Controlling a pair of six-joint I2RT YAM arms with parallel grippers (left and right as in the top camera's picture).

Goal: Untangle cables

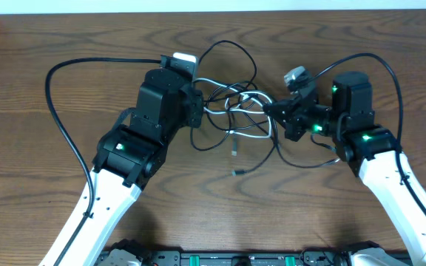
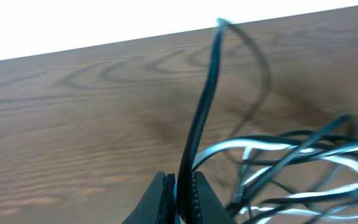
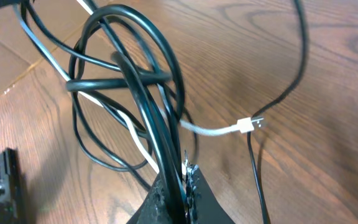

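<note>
The cables (image 1: 235, 100) hang in a loose tangle above the wooden desk (image 1: 50, 44), roughly in the middle between the two arms. The left pincer (image 2: 180, 185) is clamped on a single black cable (image 2: 197, 124), which rises steeply from between its fingers and bends over at the top. Just to the right of it in the left wrist view, black and white strands cross each other in a knot.

The right pincer (image 3: 178, 177) grips a bundle of black loops (image 3: 157, 140), which stand lifted above the desk and wind around one another. A white cable (image 3: 213, 132) runs out from behind these loops and ends in a small plug (image 3: 246, 125) hanging above the wood, touching a thin black strand there.
</note>
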